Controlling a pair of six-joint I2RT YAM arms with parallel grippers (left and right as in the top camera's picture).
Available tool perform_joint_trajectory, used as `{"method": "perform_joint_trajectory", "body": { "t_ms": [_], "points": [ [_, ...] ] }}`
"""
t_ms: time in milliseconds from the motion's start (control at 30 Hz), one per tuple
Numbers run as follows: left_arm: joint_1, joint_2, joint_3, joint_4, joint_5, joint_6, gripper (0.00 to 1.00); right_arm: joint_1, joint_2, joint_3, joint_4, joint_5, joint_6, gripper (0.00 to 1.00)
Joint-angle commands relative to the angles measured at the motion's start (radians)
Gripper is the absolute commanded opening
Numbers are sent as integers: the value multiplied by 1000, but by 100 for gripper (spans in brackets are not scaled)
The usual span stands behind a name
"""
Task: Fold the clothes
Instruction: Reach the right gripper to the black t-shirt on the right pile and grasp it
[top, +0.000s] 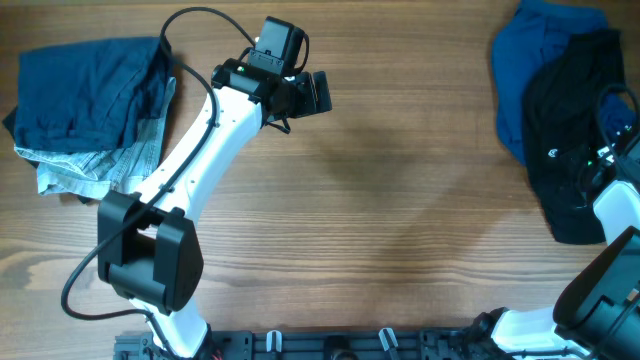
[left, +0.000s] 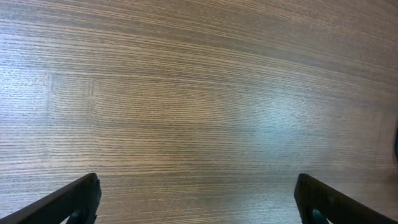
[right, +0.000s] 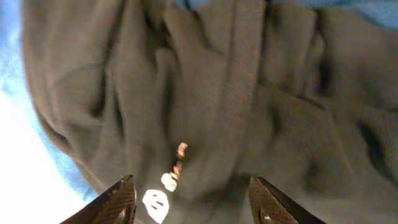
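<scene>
"What step is the robot on?"

"Most likely the pick-up. The black top (top: 560, 150) is not folded yet. It lies all crumpled, partly on top of the bright blue cloth (top: 520, 60)."

"Where are the right fingers?"

"The right fingers (right: 118, 202) are down at the black top, just beside the bright blue cloth. They stand part way apart, and the small white logo (right: 154, 205) sits close to one of them. They do not pinch any cloth."

"And the left fingers?"

"The left fingers (left: 68, 202) are spread wide and hold nothing. They hang over bare desk (top: 400, 200), well apart from the bright blue cloth. The dark blue pile (top: 80, 80) is farther from it again."

"What does the next move need?"

"The right arm likely needs a good pinch of the black top only, not the bright blue cloth under it. Then it can pull the top away onto bare desk, where both arms can spread it flat. Soft cloth may drag its neighbour along, so a slow pull seems wise."
</scene>
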Motion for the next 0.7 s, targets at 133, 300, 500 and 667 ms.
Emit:
{"method": "perform_joint_trajectory", "body": {
  "t_ms": [133,300,500,667],
  "points": [
    [-4,8,12,-5,-37,-10,100,4,110,-4,62,35,24,56],
    [-3,8,12,-4,-74,-10,100,4,96,16,82,-35,14,25],
    [23,8,12,-4,-88,-10,100,4,-95,114,-5,-136,-10,15],
    [118,-50,18,-19,-87,-10,93,29,-317,184,-134,-315,-13,4]
  ]
}}
